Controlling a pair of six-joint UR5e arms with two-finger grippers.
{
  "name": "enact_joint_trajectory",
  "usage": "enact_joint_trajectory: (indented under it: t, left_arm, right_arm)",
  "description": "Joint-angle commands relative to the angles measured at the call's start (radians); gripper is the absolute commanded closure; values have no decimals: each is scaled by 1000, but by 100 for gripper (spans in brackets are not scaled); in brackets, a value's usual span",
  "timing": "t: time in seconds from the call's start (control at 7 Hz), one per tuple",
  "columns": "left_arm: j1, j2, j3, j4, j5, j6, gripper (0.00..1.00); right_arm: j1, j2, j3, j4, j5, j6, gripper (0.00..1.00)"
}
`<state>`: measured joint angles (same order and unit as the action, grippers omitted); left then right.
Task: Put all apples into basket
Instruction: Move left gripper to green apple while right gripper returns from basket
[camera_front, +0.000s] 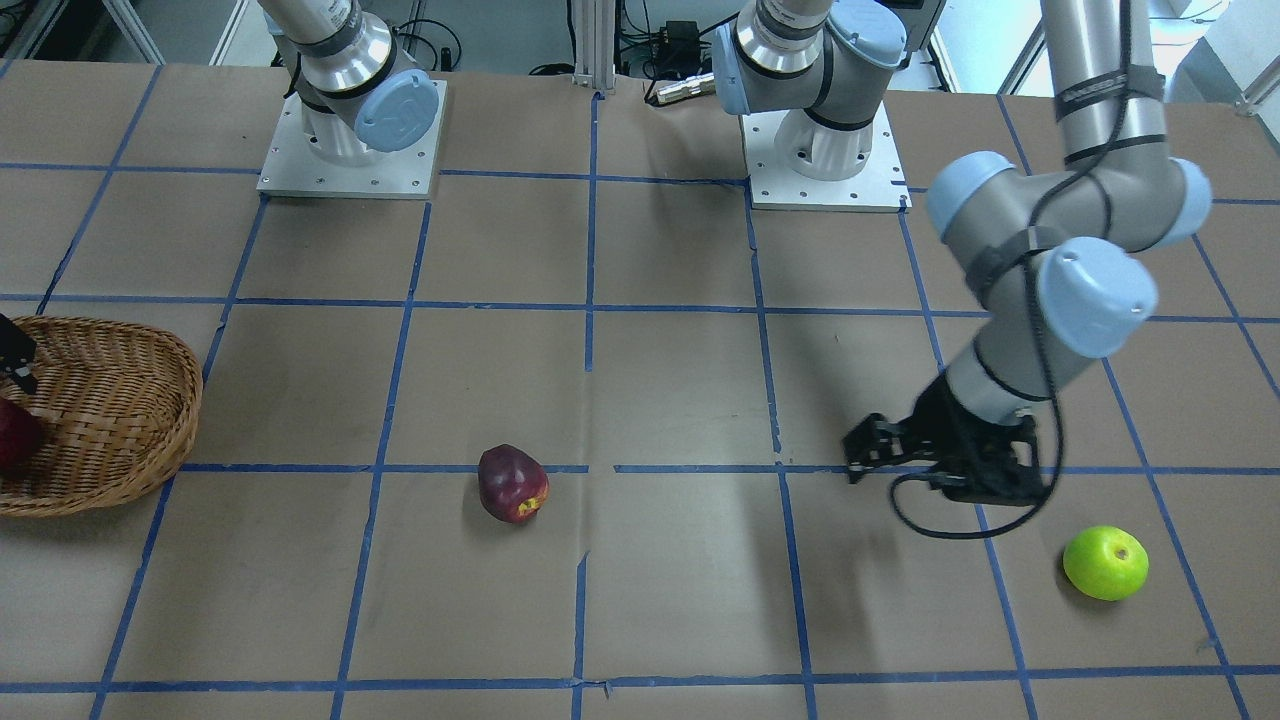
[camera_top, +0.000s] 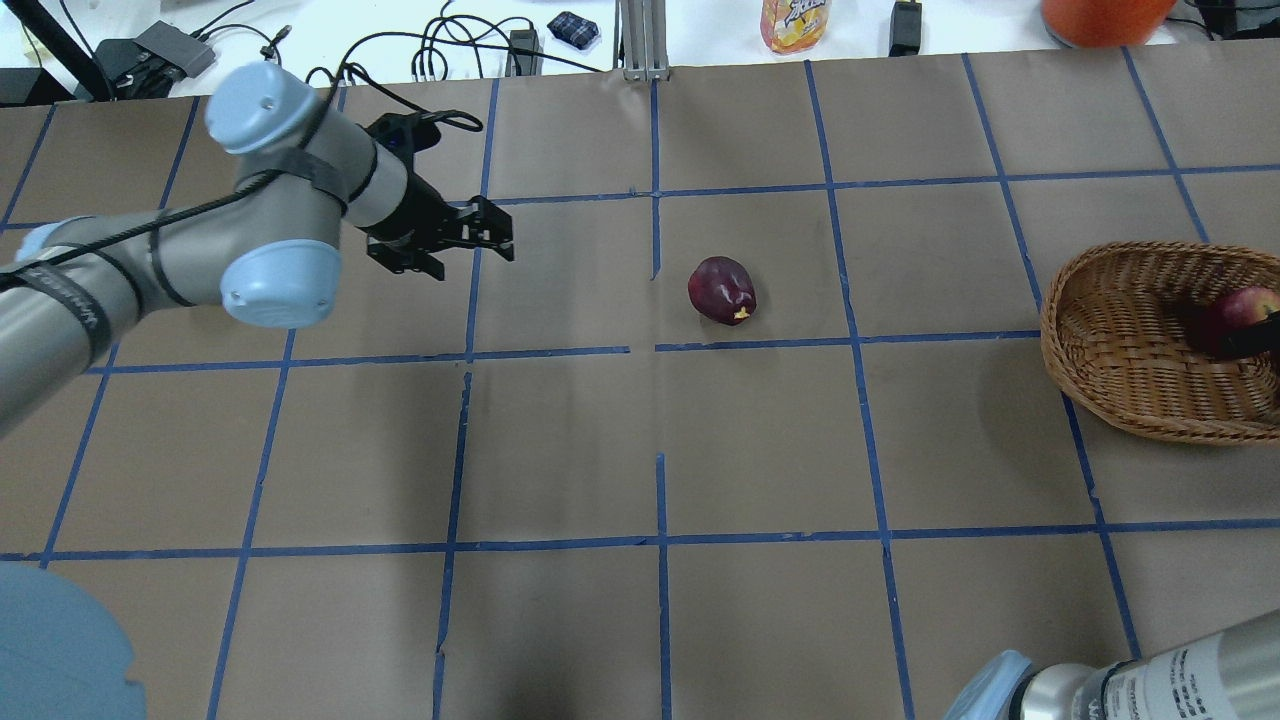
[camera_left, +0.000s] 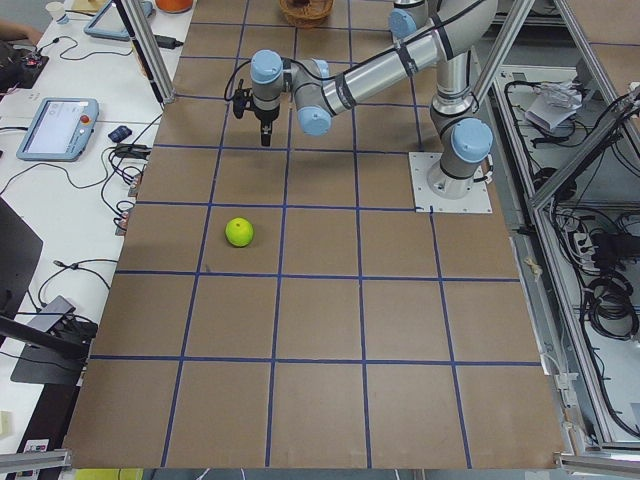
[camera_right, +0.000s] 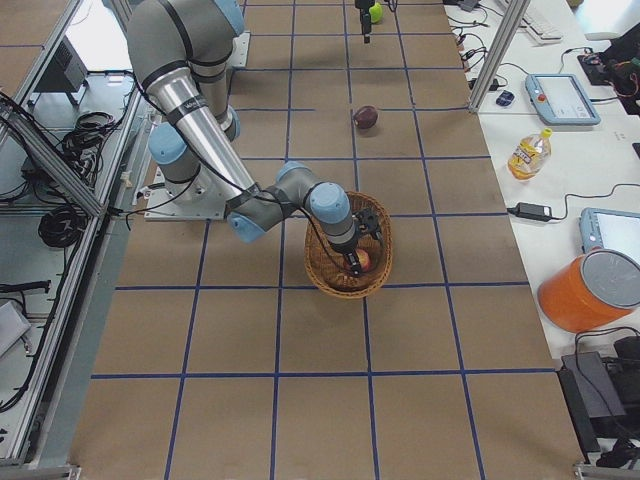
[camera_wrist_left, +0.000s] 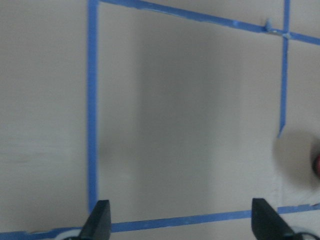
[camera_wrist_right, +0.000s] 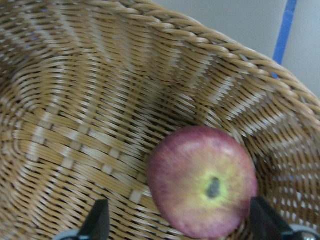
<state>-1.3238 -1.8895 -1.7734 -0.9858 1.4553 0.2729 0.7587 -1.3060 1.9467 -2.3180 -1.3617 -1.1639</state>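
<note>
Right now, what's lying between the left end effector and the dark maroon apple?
Nothing. In the overhead view only the bare brown table and its blue tape lines separate the left end effector from the dark maroon apple.

bright even light, soft shadows; left wrist view blurred.

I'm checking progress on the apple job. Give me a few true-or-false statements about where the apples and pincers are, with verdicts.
1. The red apple lies in the basket. True.
2. The left pincer holds the green apple. False: it is open and empty, and the green apple lies on the table.
3. The maroon apple lies on the table, outside the basket. True.
4. The right pincer is shut over the maroon apple. False: it is open, over the red apple in the basket.
</note>
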Motion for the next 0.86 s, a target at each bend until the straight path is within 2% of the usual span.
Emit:
enact_joint_trajectory:
  t: [0.0,0.14,0.43,0.71]
  left_arm:
    - [182,-32,121,-104,189,278,0]
    - [198,-84,196,-111,194,372,0]
    - [204,-218,312,-109,192,384,0]
    - [247,-278,354,-111,185,407,0]
  right_arm:
    - [190,-116,0,127,-14,62,0]
    - [320,-124,-2,131,-22,211,0]
    - [593,-92,-11,112,-53,691,0]
    - [767,-44,-49,100,-39,1027,0]
